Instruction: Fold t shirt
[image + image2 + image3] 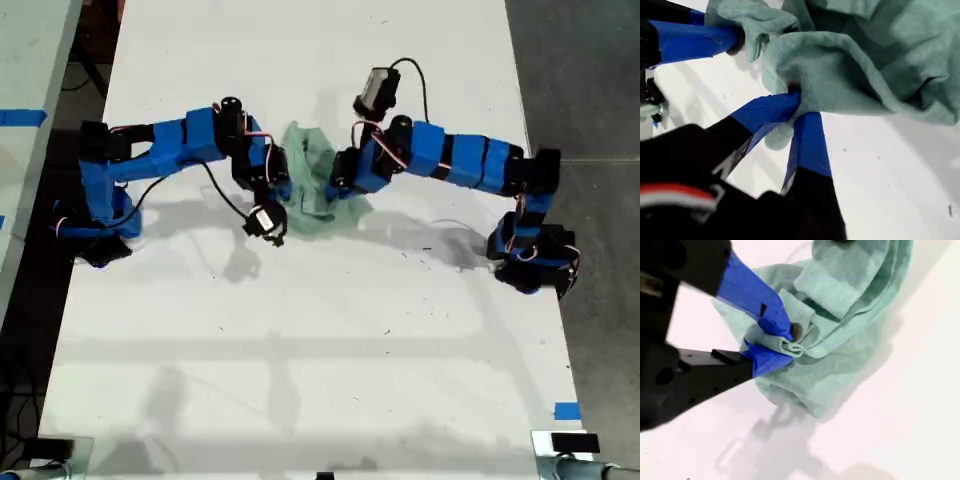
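The t shirt (pixel 318 178) is a bunched, pale mint-green cloth at the middle of the white table (pixel 330 340) in the exterior view. Two blue arms reach it there, one from the exterior view's left (pixel 190 140) and one from its right (pixel 450 160); the wrist views do not show which is which. My first gripper (pixel 799 107) is shut on a rolled edge of the t shirt (pixel 865 75). The other arm's blue finger (pixel 695 40) touches the cloth close by. My second gripper (pixel 787 342) is shut on a pinched fold of the t shirt (pixel 850 305), which hangs over the table.
Both arm bases stand at the table's side edges in the exterior view. A pale surface with blue tape (pixel 20 117) lies beyond the exterior view's left edge, dark floor beyond its right. A blue tape mark (pixel 566 410) sits near the front right corner in that view.
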`<act>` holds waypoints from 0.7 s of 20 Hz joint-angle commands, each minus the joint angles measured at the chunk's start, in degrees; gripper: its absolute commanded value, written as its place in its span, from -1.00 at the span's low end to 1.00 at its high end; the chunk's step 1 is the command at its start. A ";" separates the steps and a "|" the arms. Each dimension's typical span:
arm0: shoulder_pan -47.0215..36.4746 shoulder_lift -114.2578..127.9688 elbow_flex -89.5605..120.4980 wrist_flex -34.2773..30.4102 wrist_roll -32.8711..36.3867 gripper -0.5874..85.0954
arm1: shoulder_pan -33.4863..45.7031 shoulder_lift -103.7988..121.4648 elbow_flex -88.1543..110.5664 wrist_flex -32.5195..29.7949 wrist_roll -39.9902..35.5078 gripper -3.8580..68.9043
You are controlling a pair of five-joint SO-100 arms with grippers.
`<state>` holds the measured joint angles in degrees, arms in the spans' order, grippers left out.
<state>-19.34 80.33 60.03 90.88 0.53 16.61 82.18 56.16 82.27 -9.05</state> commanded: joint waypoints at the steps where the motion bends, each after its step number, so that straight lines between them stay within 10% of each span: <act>1: -10.02 2.72 -0.97 0.26 4.13 -0.99 | 7.47 3.34 -0.70 -2.81 -5.27 -0.86; 4: -16.35 1.85 -2.46 0.00 6.24 -0.51 | 12.92 3.16 -2.02 -4.39 -11.78 -0.10; 6: -19.16 4.22 -2.90 0.09 8.44 -0.45 | 16.17 4.39 -3.08 -2.02 -13.18 -0.01; 10: -24.26 14.68 -0.79 0.62 13.10 -0.83 | 22.85 11.07 -3.34 6.24 -14.77 -0.02; 12: -27.07 25.14 3.08 0.79 14.85 -0.99 | 24.96 17.75 -2.46 12.30 -13.89 -0.91; 14: -28.21 38.94 8.17 0.79 15.12 -0.99 | 23.47 27.16 1.23 15.73 -14.50 -0.90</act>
<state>-46.41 104.77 66.53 91.23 14.59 41.22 98.26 56.78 95.10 -22.94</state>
